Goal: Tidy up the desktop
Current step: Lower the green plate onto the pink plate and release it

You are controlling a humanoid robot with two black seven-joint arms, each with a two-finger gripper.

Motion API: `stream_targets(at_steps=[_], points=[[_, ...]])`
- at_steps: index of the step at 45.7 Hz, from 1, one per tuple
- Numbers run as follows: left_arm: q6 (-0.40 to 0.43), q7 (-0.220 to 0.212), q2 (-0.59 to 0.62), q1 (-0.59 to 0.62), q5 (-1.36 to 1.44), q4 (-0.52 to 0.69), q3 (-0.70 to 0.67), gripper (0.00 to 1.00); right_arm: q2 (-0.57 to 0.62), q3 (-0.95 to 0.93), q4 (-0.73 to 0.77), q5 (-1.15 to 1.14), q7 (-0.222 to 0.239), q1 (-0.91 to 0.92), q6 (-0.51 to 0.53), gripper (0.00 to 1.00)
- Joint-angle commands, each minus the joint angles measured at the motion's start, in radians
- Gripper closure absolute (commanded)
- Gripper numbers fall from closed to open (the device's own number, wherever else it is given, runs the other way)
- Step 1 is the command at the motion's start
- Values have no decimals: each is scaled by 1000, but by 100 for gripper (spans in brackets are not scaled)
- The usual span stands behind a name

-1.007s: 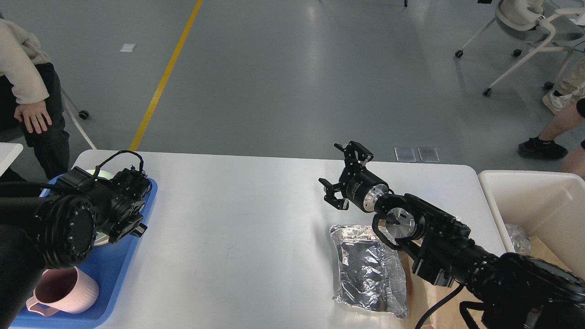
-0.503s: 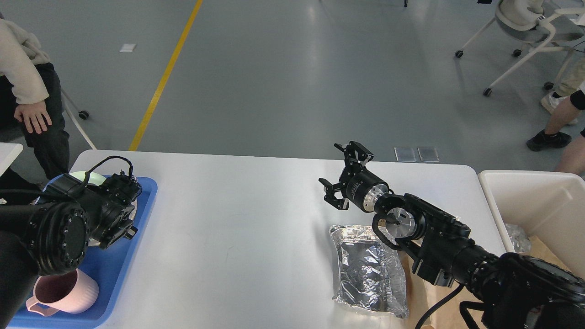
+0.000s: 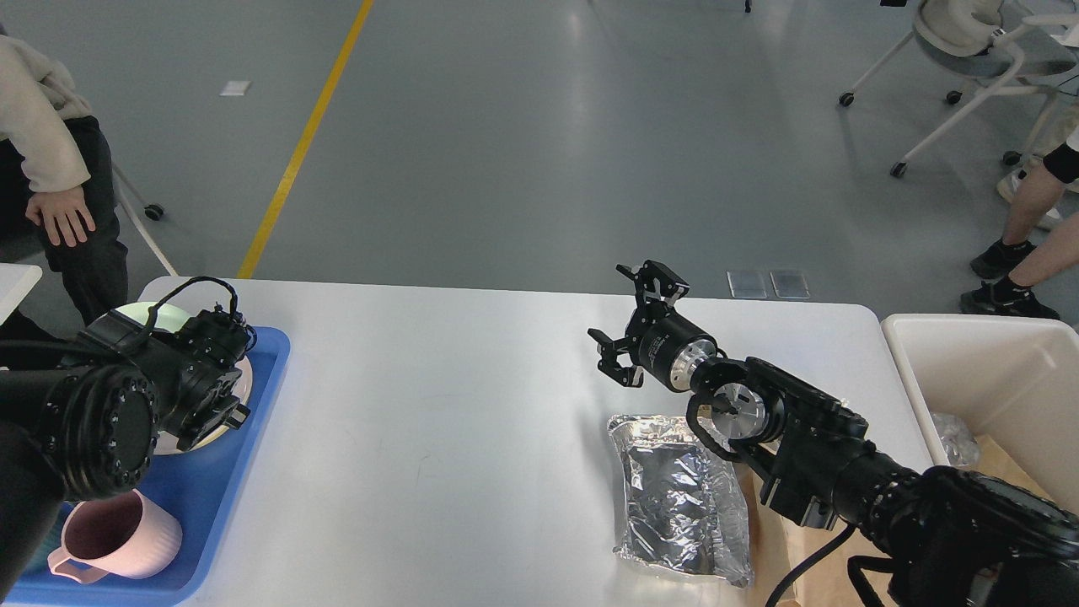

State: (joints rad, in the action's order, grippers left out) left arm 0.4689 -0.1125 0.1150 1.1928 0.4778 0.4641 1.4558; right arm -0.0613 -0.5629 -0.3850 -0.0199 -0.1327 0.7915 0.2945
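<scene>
Head view only. Large white rounded-corner counter fills the lower frame and is mostly bare in the middle. Left arm sits over the blue plastic tray at the counter's left edge; left gripper is dark and end-on, so can't tell whether it is open or holding anything. It is right above a pale round plate in the tray's far end; contact between them not resolvable. Tray also holds a pink ribbed mug at its near end, upright, apart from the plate. Right arm reaches out over the counter's right half; right gripper has its fingers spread wide, nothing between them, hovering just beyond a crumpled silver foil pouch lying flat on the counter, partly under the arm. Brown paper or card sits under the pouch's right edge, near the counter's front. Cream-white rectangular bin stands off the counter's right end; inside, a bit of clear crumpled plastic and brown material, rest hidden by the arm. Judgement: dishes look sorted into the tray, left-side step near done; the foil pouch is the remaining loose item. Next move likely needs the right gripper to pull back and drop onto the pouch, pinch an edge since it's flat and crinkly, then carry it right into the bin.
</scene>
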Motion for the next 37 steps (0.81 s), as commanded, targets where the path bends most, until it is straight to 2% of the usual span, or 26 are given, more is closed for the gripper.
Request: stream_targets(at_steps=[1,16,32,37], points=[[-1,2,0,1,-5,1,-2,93,0,0,0,0,-1,0,0,0],[0,14,-2,2,-10,1,-12,86,0,0,0,0,1,0,0,0],[2,17,-12,25,-36,10,-17,62,0,0,0,0,-1,0,0,0],[8,17,-12,31,-41,13,-17,59,0,0,0,0,-1,0,0,0]])
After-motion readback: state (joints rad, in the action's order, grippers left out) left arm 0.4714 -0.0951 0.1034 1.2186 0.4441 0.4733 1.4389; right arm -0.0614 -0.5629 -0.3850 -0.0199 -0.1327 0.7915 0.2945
